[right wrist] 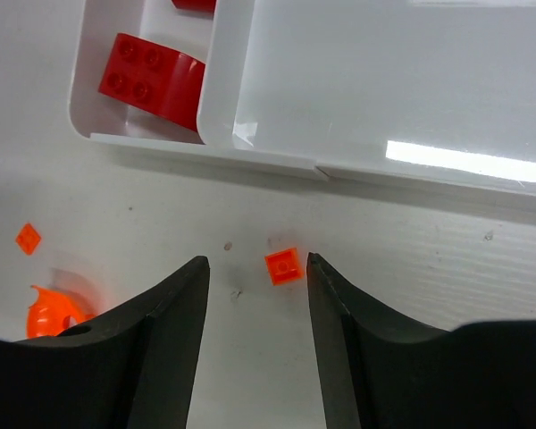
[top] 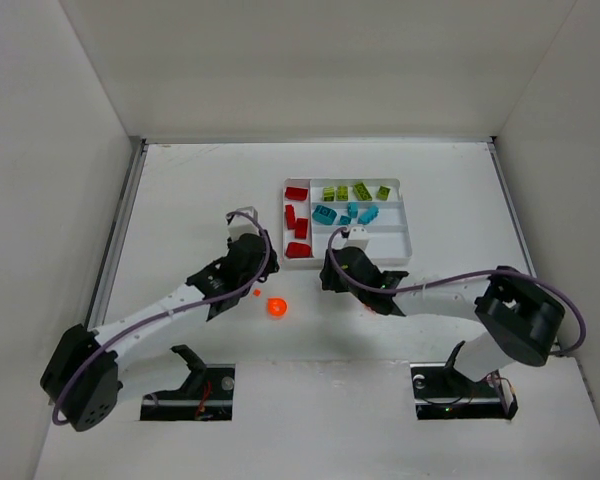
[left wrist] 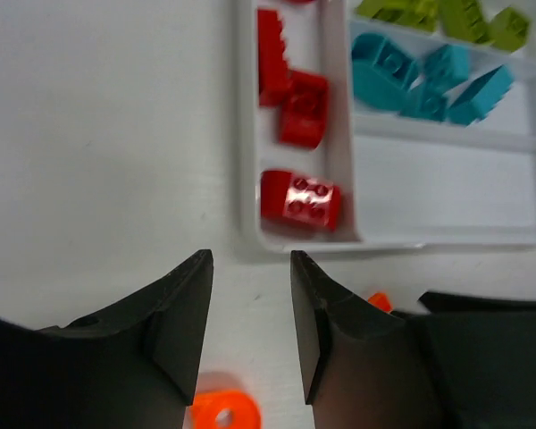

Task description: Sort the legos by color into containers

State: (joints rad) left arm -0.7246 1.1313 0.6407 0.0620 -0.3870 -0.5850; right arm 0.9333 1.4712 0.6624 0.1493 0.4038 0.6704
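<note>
Tray point(top: 375, 246): white, right of centre in the top view, its long slots running left to right.
Red bricks point(top: 298, 222): I see them all in the narrow slot at the tray's left end. In the left wrist view one lies studs-up in that slot's near corner.
Green bricks point(top: 355, 191): in the uppermost long slot.
Teal bricks point(top: 345, 213): in the long slot just below the green ones.
Orange ring point(top: 277, 307): on the table point(top: 180, 190), below and left of the tray and well apart from it. It sits at the bottom edge of the left wrist view, under the finger on the left.
Orange chip point(top: 256, 293): a tiny piece just up and left of the ring, on the table.
Orange square point(right wrist: 283, 266): flat on the table just outside the tray's near wall, in the centre of the right wrist view.
Left gripper point(left wrist: 249, 268): fingers moderately apart with only bare table between them. It points at the tray's red corner from lower left.
Right gripper point(right wrist: 256, 268): fingers moderately apart, gripping nothing. The orange square lies between the tips, close to the finger on the right. I cannot tell whether they touch.
Lettering: the stud tops are too blurred for me to read.
</note>
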